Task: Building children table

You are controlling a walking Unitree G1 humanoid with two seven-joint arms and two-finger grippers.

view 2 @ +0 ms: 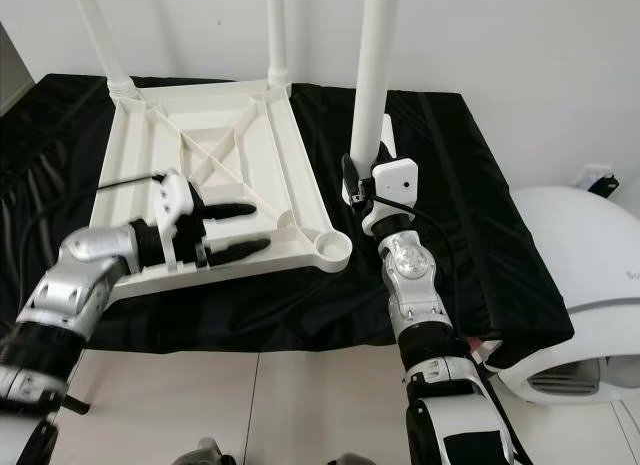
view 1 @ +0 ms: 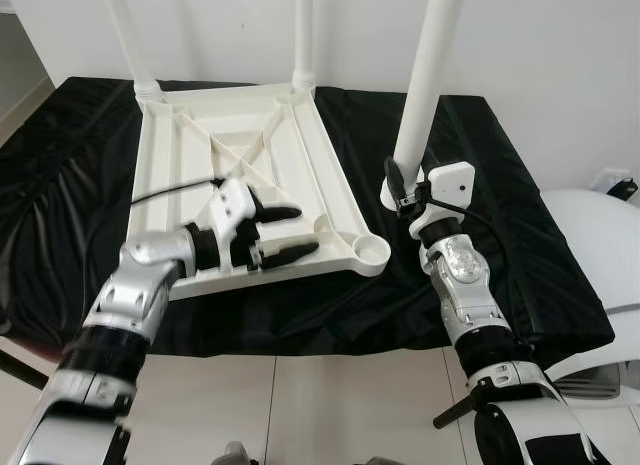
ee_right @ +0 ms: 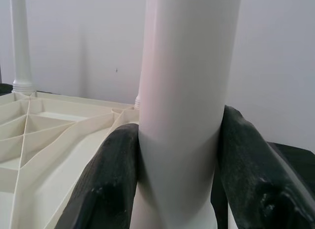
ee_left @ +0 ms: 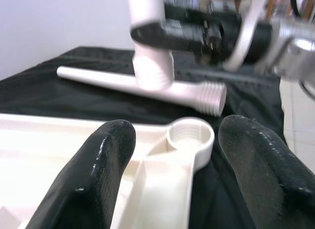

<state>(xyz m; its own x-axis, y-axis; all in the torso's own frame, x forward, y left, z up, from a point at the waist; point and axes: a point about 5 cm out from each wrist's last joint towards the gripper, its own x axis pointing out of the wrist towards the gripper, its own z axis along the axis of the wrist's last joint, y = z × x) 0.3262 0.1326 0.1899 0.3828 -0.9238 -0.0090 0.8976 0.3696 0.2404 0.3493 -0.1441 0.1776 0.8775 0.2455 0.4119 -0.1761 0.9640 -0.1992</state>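
Bright, even daylight fills sharp head views, sheen streaking the black cloth [view 1: 60, 185] toward nine o'clock, while the left wrist view blurs at twelve o'clock.

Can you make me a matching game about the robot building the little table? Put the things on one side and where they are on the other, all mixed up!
Things:
1. left gripper
2. right gripper
3. empty round socket
4. spare leg

Places or states:
A. lying flat on the black cloth
B. clamped around an upright white leg
C. open, over the near edge of the upside-down tabletop
D. at the tabletop's near corner, no leg in it yet

Right pairs: 1-C, 2-B, 3-D, 4-A
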